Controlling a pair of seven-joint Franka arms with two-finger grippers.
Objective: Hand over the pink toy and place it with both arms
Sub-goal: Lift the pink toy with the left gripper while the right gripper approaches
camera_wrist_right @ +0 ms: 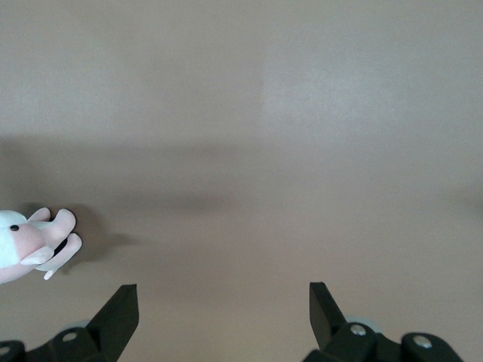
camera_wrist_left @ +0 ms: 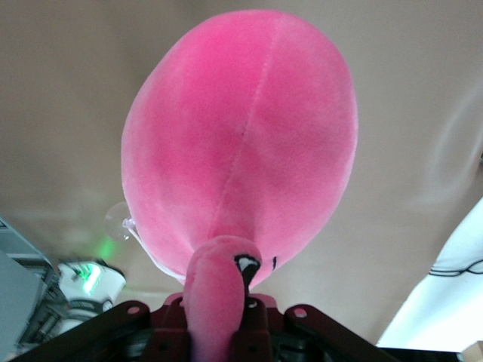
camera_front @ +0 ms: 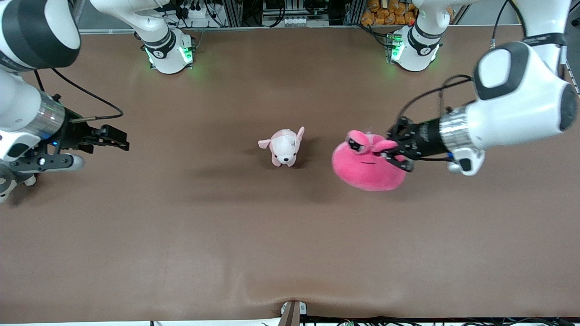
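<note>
From the front view, you have the left tool point(camera_front: 393, 156) out over the brown surface point(camera_front: 181, 235) toward the left arm's end, clamped on the pink toy point(camera_front: 368, 162). The grip sits on one of the toy's eye stalks, and the round hot-pink body hangs in the air off the tool, with its shadow on the surface beneath it. Its sleepy black eyes face up toward the camera. A small pale puppy plush point(camera_front: 284, 146) stands on the surface near the middle, beside the pink toy and toward the right arm's end from it; the two do not touch. The right tool point(camera_front: 121, 141) waits above the surface at the right arm's end, well apart from both toys, holding nothing.

In the left wrist view, you see the pink toy point(camera_wrist_left: 241, 143) filling most of the frame, its seam running down the body. One stalk, with its black eye, is pinched between the fingers point(camera_wrist_left: 170, 320) of the left tool point(camera_wrist_left: 215, 328).

In the right wrist view, the right tool point(camera_wrist_right: 223, 313) has its fingers point(camera_wrist_right: 121, 317) spread wide with only bare surface point(camera_wrist_right: 302, 151) between them. The puppy plush point(camera_wrist_right: 34, 245) shows at the edge of the frame, resting on the surface.
</note>
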